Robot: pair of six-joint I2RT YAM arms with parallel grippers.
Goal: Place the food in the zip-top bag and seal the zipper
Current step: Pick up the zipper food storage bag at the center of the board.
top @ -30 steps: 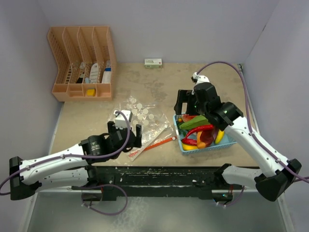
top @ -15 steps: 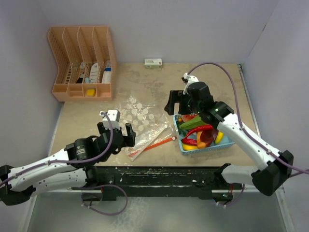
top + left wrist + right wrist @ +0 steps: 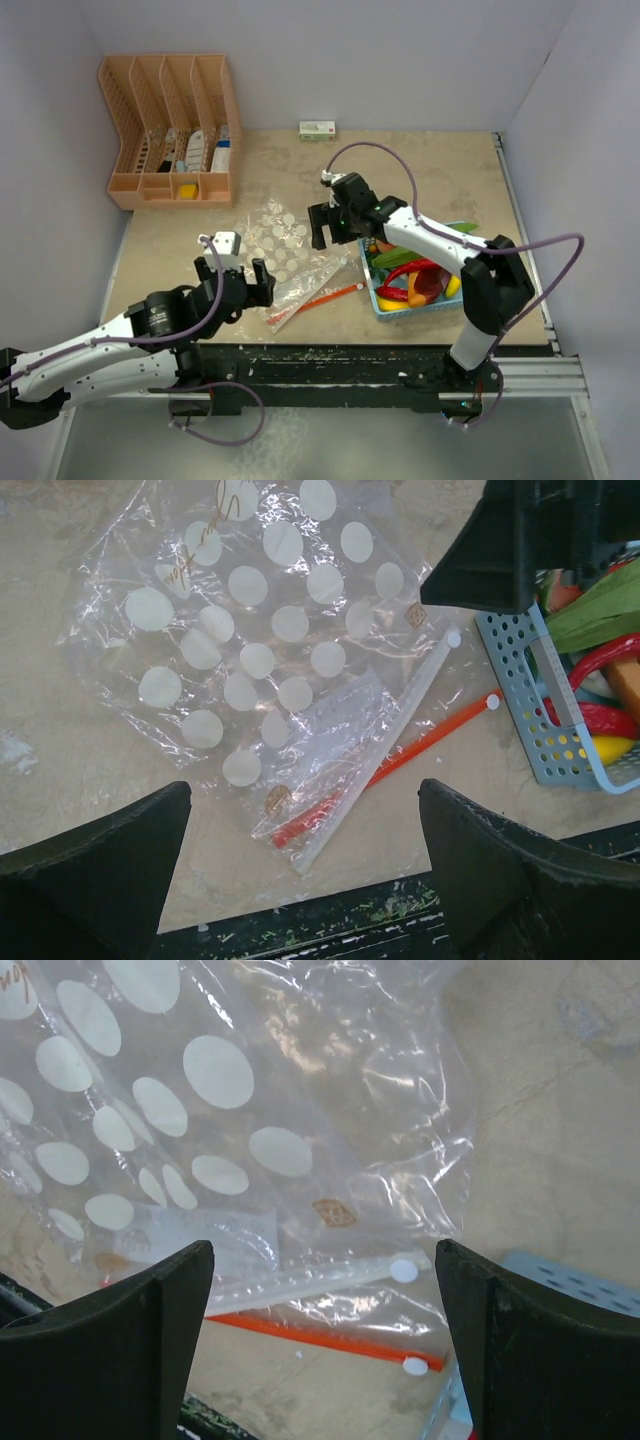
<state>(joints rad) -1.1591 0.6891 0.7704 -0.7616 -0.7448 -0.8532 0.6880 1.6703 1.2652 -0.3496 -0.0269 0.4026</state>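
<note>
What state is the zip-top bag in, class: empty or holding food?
Empty: the zip-top bag lies flat, nothing inside; the food sits in the blue basket.

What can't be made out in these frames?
- Food count: top view, the right arm crosses the basket; left wrist view, the frame edge cuts it off.
- Gold script on the zip-top bag: left wrist view, too small and creased.
- Organizer contents and small box label: top view, too small.
</note>
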